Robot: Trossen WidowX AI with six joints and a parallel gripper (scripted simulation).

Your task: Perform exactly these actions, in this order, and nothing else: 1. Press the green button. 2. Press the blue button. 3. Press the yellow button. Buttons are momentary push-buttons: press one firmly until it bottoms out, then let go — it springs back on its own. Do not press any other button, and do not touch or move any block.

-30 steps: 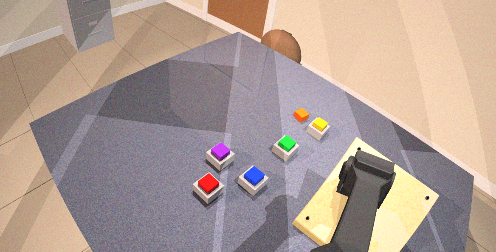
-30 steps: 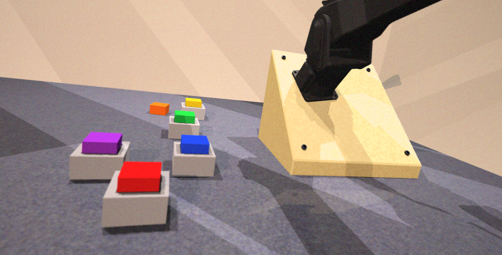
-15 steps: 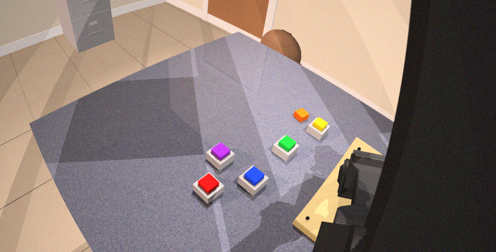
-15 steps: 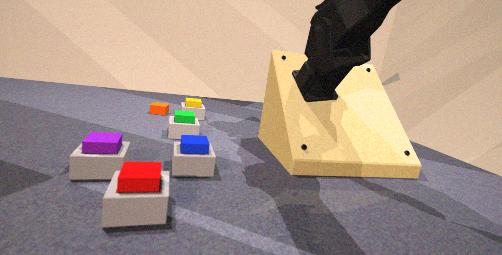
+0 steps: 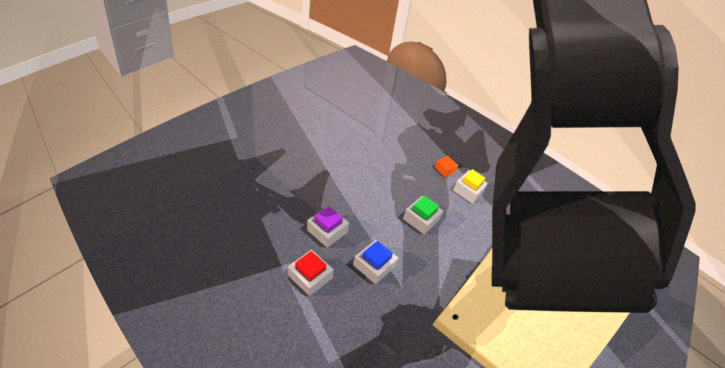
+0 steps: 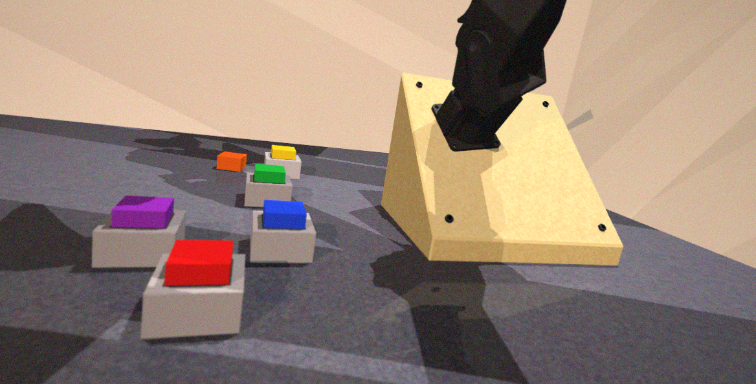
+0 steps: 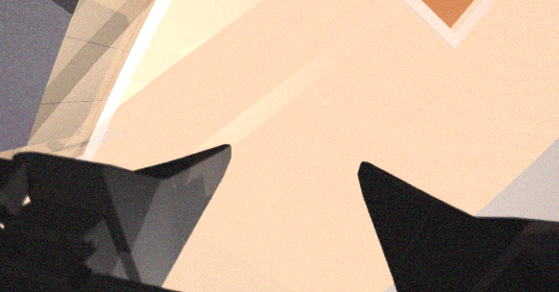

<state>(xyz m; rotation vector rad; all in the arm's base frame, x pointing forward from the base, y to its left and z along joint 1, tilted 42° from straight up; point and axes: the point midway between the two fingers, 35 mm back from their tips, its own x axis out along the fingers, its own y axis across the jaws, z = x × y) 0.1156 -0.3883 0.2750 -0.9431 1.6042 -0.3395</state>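
The green button (image 5: 424, 208) (image 6: 269, 173) sits on its pale base, with its cap standing proud. The blue button (image 5: 377, 254) (image 6: 284, 214) is nearer the exterior camera, its cap also raised. The yellow button (image 5: 473, 179) (image 6: 283, 151) stands beyond the green one, its cap raised. My gripper (image 7: 294, 158) is open and empty in the wrist view, with only the wall and part of the door behind its fingertips. The fingers do not show in either the top or the exterior view, and nothing touches any button.
A red button (image 5: 310, 265) (image 6: 199, 263) and a purple button (image 5: 328, 219) (image 6: 142, 212) stand near the blue one. An orange block (image 5: 446, 166) (image 6: 232, 161) lies beside the yellow button. The arm rises from a sloped wooden base (image 5: 558, 340) (image 6: 529, 190).
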